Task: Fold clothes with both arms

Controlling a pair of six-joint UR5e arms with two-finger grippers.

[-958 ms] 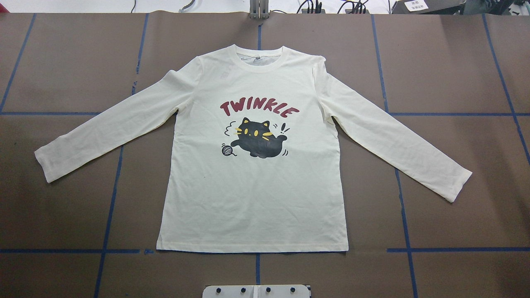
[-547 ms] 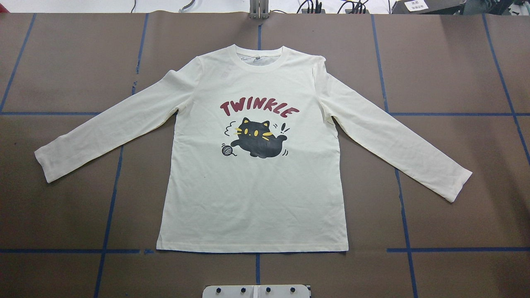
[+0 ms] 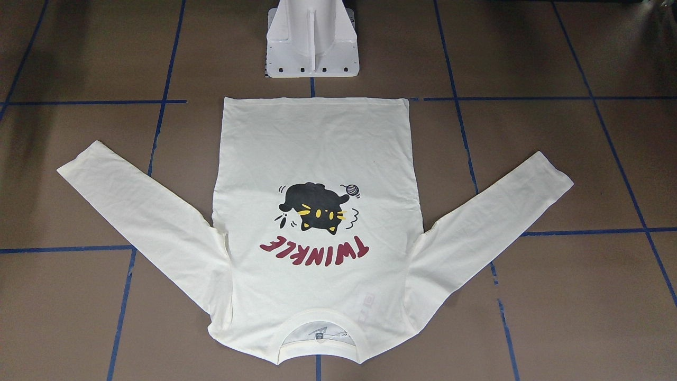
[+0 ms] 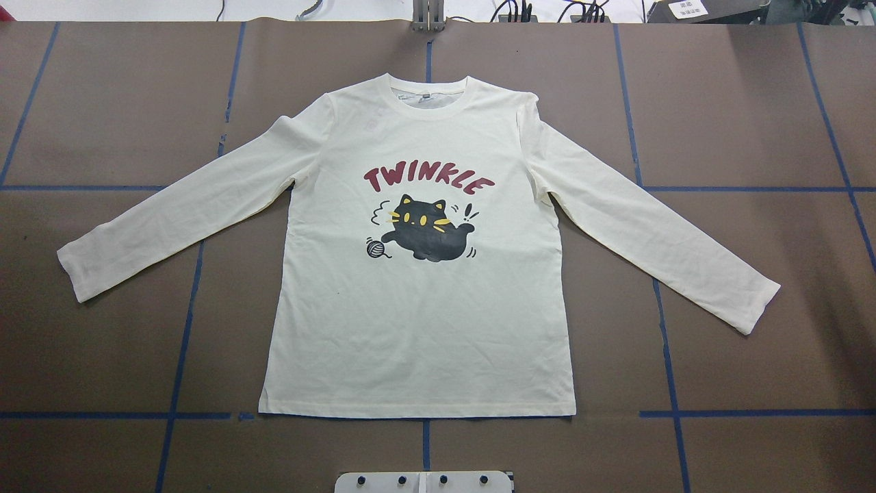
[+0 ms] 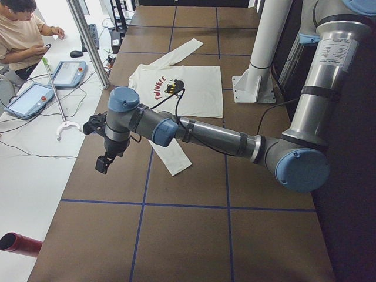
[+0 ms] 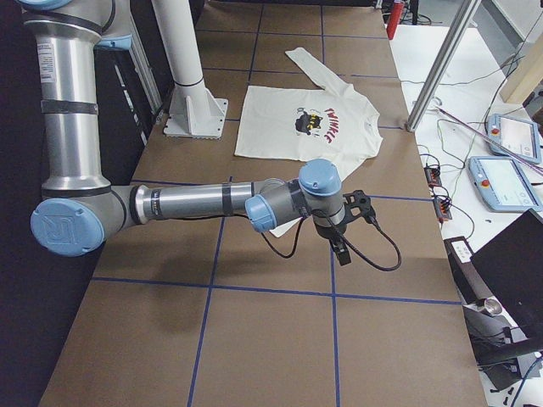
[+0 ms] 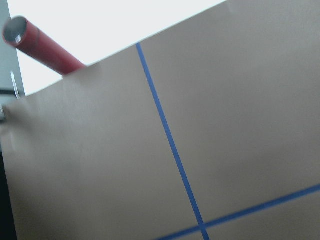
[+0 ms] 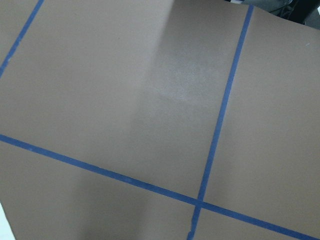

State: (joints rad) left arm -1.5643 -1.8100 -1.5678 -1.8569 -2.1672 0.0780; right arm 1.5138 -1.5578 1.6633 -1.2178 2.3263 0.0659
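Note:
The cream-white long-sleeved T-shirt (image 4: 424, 322) lies flat and print-up in the middle of the brown table, both sleeves spread out and down. The black cat and "TWINKLE" lettering show, also in the front-facing view (image 3: 317, 143). My left arm reaches out past the left sleeve's cuff, and its gripper (image 5: 101, 169) hangs above bare table. My right arm reaches past the right sleeve's cuff, its gripper (image 6: 341, 253) also above bare table. Neither touches the shirt. I cannot tell whether either gripper is open or shut. Both wrist views show mostly table.
The white pedestal (image 3: 312, 47) stands at the hem side of the shirt. Blue tape lines (image 4: 185, 329) grid the table. A red tube (image 7: 42, 45) lies off the table's left end. An operator (image 5: 23, 35) sits beside teach pendants (image 6: 501, 178).

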